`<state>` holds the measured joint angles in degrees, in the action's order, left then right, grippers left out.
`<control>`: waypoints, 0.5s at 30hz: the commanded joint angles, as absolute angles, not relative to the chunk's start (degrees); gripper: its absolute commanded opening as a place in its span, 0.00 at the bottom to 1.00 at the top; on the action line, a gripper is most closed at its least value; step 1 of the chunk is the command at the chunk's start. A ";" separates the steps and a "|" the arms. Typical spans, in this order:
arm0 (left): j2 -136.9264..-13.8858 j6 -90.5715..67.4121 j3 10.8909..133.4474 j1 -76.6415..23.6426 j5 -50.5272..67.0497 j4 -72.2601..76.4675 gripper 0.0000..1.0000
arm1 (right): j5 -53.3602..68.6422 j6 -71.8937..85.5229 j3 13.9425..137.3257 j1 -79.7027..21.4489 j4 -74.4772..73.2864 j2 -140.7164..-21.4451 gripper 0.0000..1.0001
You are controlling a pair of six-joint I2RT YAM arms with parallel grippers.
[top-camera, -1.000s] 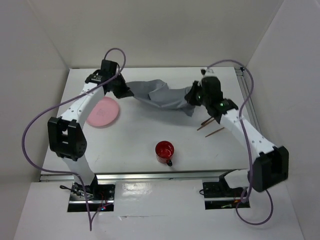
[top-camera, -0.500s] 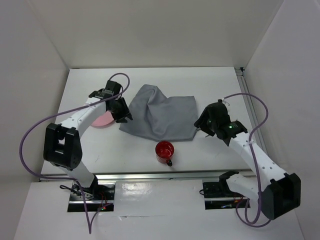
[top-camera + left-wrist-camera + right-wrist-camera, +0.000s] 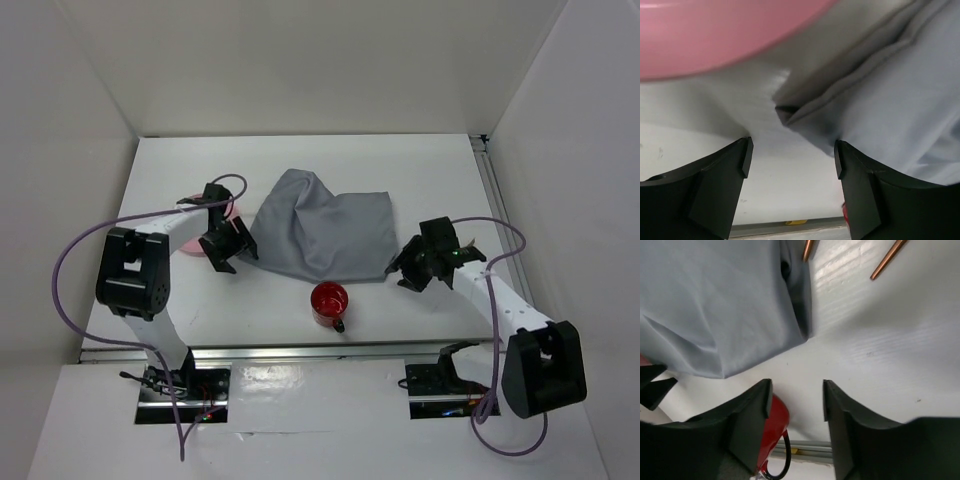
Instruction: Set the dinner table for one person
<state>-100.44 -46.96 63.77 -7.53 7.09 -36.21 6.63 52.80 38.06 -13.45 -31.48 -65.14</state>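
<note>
The grey cloth [image 3: 320,235] lies spread on the white dinner table [image 3: 300,160], with its far left part bunched up. My left gripper [image 3: 232,258] stands open at the cloth's left corner [image 3: 790,112], holding nothing [image 3: 792,150]. The pink plate [image 3: 197,240] sits just left of it, mostly under the arm, and fills the top of the left wrist view [image 3: 715,30]. My right gripper [image 3: 402,275] is open and empty [image 3: 796,390] beside the cloth's right corner [image 3: 715,305]. The red mug [image 3: 329,300] stands near the front edge.
Two copper chopsticks [image 3: 888,259] lie on the table past the cloth's right edge, one tip [image 3: 807,250] touching the cloth. A metal rail [image 3: 300,350] runs along the table's front edge and another along the right. White walls enclose the table.
Both grippers opened and let go of the cloth, which went from stretched in the air to lying on the table. Both arms drew back toward the near edge.
</note>
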 commanded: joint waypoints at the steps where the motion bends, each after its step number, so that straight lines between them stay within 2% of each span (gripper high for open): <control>1: -103.79 -48.34 66.00 -7.12 8.79 -32.61 0.83 | 8.96 51.07 38.75 -10.55 -25.85 -68.36 0.58; 3: -106.95 -49.04 68.19 -7.12 8.79 -32.61 0.76 | 10.27 49.75 39.28 -8.71 -24.18 -69.95 0.64; 4: -107.75 -49.04 68.99 -7.12 8.27 -32.61 0.53 | 10.28 49.75 39.81 -8.18 -22.95 -72.05 0.64; 6: -108.98 -48.52 70.66 -7.12 7.73 -33.56 0.08 | 10.81 47.91 41.21 -7.56 -22.33 -74.43 0.51; 7: -108.98 -48.52 72.32 -7.12 7.73 -34.18 0.00 | 10.11 47.90 43.31 -7.56 -22.32 -75.66 0.44; 9: -108.38 -47.90 73.65 -6.59 6.25 -34.80 0.00 | 8.88 46.41 45.43 -7.56 -23.03 -78.57 0.21; 10: -107.06 -47.90 74.17 -5.90 6.24 -35.41 0.00 | 7.92 46.41 46.92 -7.56 -23.55 -79.88 0.15; 15: -105.29 -46.32 75.41 -5.36 4.83 -36.04 0.00 | 7.38 45.88 49.13 -7.56 -24.08 -83.49 0.12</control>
<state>-108.22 -47.90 73.82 -6.02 6.26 -34.68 8.45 47.07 46.15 -7.84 -25.50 -81.43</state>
